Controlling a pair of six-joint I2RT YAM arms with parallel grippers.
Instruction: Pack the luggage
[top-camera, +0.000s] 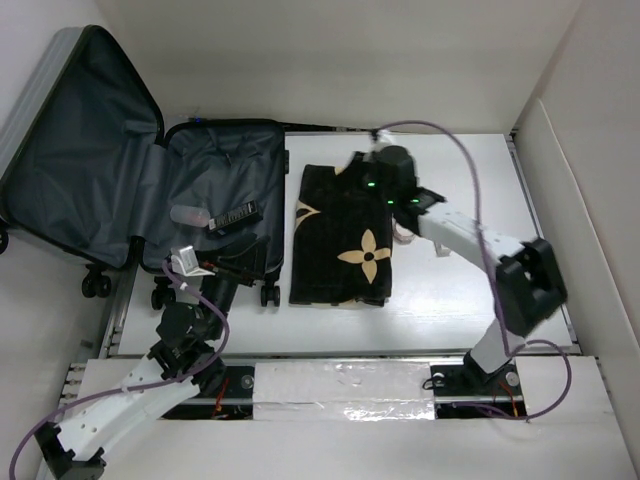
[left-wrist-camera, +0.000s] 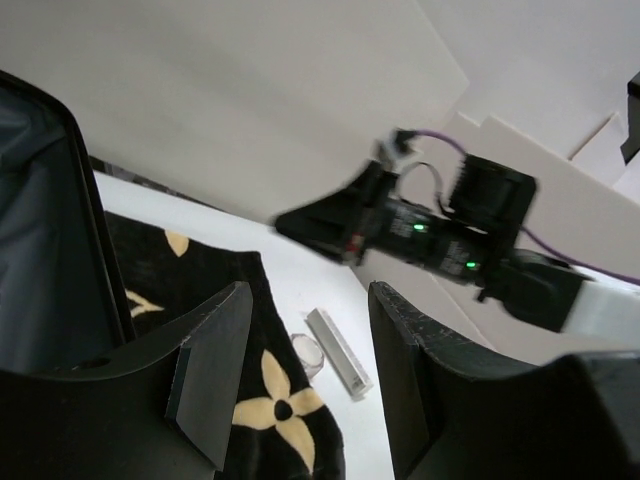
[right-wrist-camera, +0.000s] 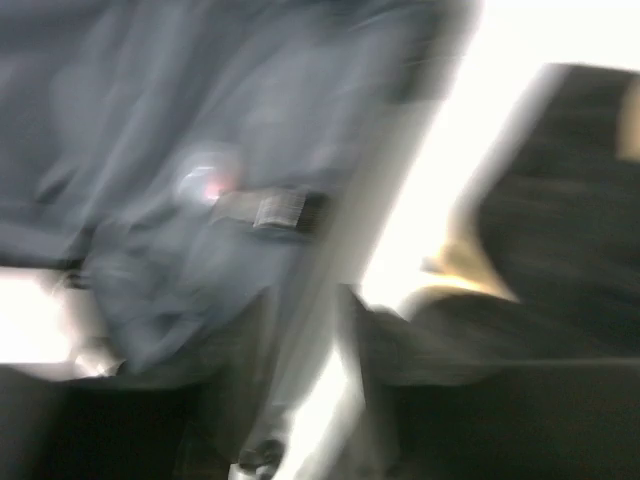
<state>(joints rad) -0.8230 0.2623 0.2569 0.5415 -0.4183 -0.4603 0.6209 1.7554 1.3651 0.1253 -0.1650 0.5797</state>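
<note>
Overhead, luggage (top-camera: 95, 150) lies open at the far-left corner; left gripper (left-wrist-camera: 308, 300) stands spread apart; right gripper (top-camera: 375, 155): state untellable.

Overhead looks down; wrists close, share cloth (left-wrist-camera: 262, 300) (right blurred).

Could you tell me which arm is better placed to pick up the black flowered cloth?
Probably right: the right gripper hovers at the cloth's far edge, while the left gripper sits by the luggage.
</note>
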